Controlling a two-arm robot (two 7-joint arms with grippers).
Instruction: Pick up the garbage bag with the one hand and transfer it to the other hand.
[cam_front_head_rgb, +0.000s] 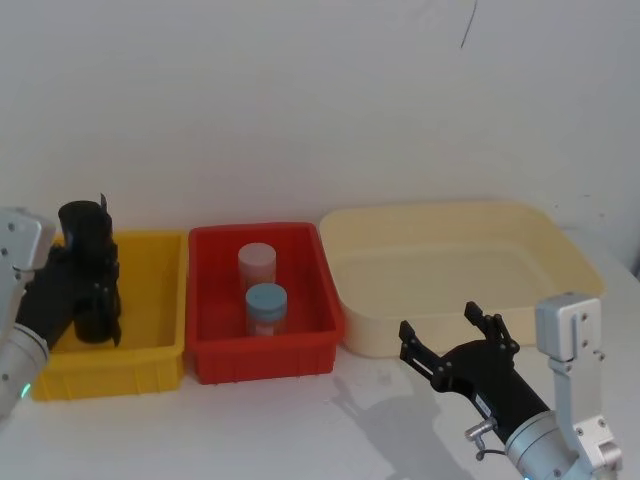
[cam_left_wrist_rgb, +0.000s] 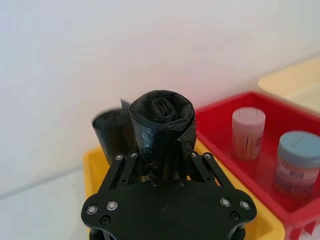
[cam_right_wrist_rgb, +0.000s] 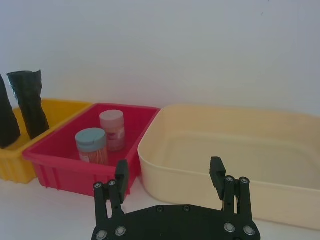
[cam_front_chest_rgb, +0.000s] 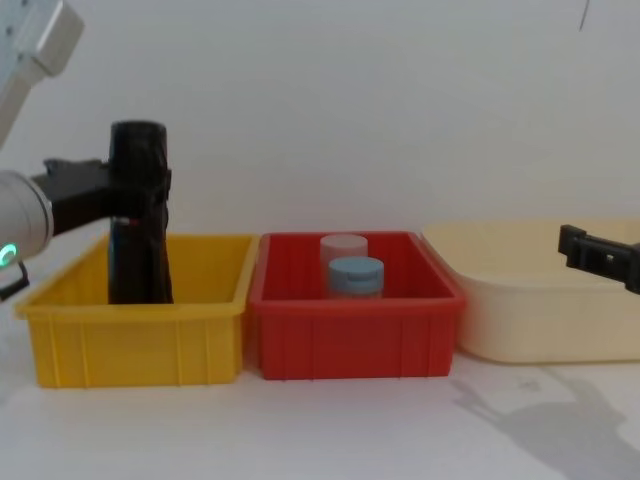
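Note:
The garbage bag (cam_front_head_rgb: 84, 228), a tall black roll of crinkly film, stands upright over the yellow bin (cam_front_head_rgb: 150, 300) at the left. My left gripper (cam_front_head_rgb: 100, 295) reaches in from the left and is shut on the roll's middle. In the left wrist view the fingers (cam_left_wrist_rgb: 122, 162) clamp the roll (cam_left_wrist_rgb: 162, 112) from both sides. In the chest view the roll (cam_front_chest_rgb: 140, 160) rises well above the bin wall, which hides its lower end. My right gripper (cam_front_head_rgb: 438, 320) hovers open at the lower right, in front of the cream tub, with nothing between its fingers (cam_right_wrist_rgb: 121, 172).
A second black roll (cam_left_wrist_rgb: 110, 132) stands in the yellow bin right behind the held one. The red bin (cam_front_head_rgb: 265, 345) in the middle holds a pink-lidded jar (cam_front_head_rgb: 256, 262) and a blue-lidded jar (cam_front_head_rgb: 266, 305). A cream tub (cam_front_head_rgb: 460, 265) lies at the right, and a white wall is close behind.

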